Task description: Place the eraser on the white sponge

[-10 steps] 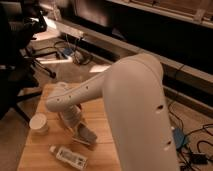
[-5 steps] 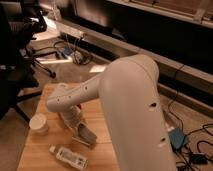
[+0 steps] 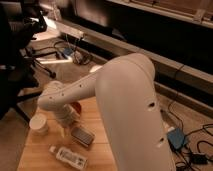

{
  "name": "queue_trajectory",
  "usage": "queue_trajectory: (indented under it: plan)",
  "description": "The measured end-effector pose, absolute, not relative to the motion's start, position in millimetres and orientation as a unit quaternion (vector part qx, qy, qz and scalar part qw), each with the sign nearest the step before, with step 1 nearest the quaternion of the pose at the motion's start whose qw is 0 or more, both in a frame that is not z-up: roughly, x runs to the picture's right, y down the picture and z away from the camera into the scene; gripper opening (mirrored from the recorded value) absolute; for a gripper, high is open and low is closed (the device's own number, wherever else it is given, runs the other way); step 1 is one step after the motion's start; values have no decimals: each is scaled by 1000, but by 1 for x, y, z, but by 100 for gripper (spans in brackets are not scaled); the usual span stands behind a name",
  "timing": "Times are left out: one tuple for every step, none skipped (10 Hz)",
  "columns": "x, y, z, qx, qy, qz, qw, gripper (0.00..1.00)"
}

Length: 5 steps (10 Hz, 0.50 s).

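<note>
A flat dark grey rectangular block with a paler rim (image 3: 82, 136) lies on the wooden table (image 3: 37, 152), right of centre. It looks like the eraser. I cannot tell whether the white sponge lies under it; no separate pale pad shows. My gripper (image 3: 67, 126) hangs from the white arm (image 3: 115, 95) just left of the block, low over the table and very close to it. I cannot tell whether it touches the block. The arm hides much of the table behind it.
A white round cup (image 3: 39, 123) stands left of the gripper. A white labelled bottle (image 3: 68, 156) lies near the front edge. An orange bowl (image 3: 76, 107) peeks out behind the arm. Cables and a dark chair are on the floor beyond the table.
</note>
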<state>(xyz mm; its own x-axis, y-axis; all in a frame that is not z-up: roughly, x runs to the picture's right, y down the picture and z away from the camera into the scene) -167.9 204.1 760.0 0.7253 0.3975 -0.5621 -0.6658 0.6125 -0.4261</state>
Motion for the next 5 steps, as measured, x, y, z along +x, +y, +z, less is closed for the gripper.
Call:
queue_trajectory:
  plan:
    - [-164, 197, 760, -305, 219, 309, 874, 80]
    - [-159, 188, 760, -290, 225, 318, 874, 80]
    - [-156, 178, 756, -277, 226, 332, 873, 80]
    - [-154, 164, 749, -268, 221, 354, 868, 80]
    - [-151, 148, 743, -261, 214, 389, 857, 80]
